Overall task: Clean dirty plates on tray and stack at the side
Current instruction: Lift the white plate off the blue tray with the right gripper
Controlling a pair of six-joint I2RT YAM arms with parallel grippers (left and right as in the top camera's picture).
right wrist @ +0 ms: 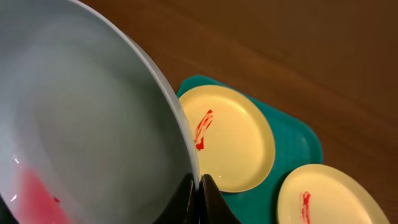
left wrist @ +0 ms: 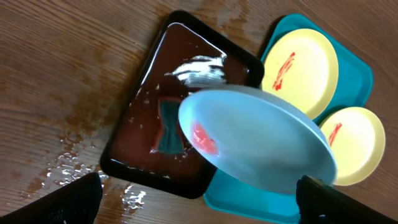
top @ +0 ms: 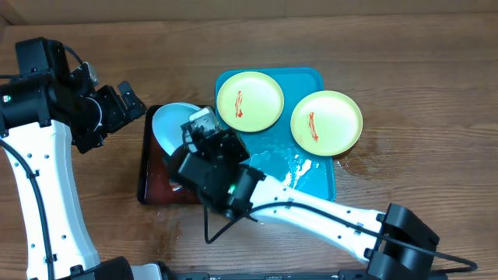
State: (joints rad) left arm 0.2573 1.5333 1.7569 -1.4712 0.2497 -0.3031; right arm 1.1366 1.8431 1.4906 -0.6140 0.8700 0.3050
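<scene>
My right gripper [right wrist: 198,190] is shut on the rim of the light-blue plate [right wrist: 87,137], holding it tilted above the dark red-brown tray [top: 156,183]. The plate [top: 173,128] carries a red sauce smear [left wrist: 205,138]. Two yellow-green plates [top: 249,101] [top: 327,122], each with a red smear, lie on the turquoise tray [top: 315,175]; they also show in the left wrist view [left wrist: 305,62] [left wrist: 354,143]. My left gripper [left wrist: 199,199] is open and empty, above and to the left of the red-brown tray [left wrist: 155,124].
The red-brown tray holds liquid with white glare on it, and a teal patch [left wrist: 168,127]. Water drops lie on the wooden table [left wrist: 68,168] beside it. The turquoise tray's front half [top: 299,167] is wet.
</scene>
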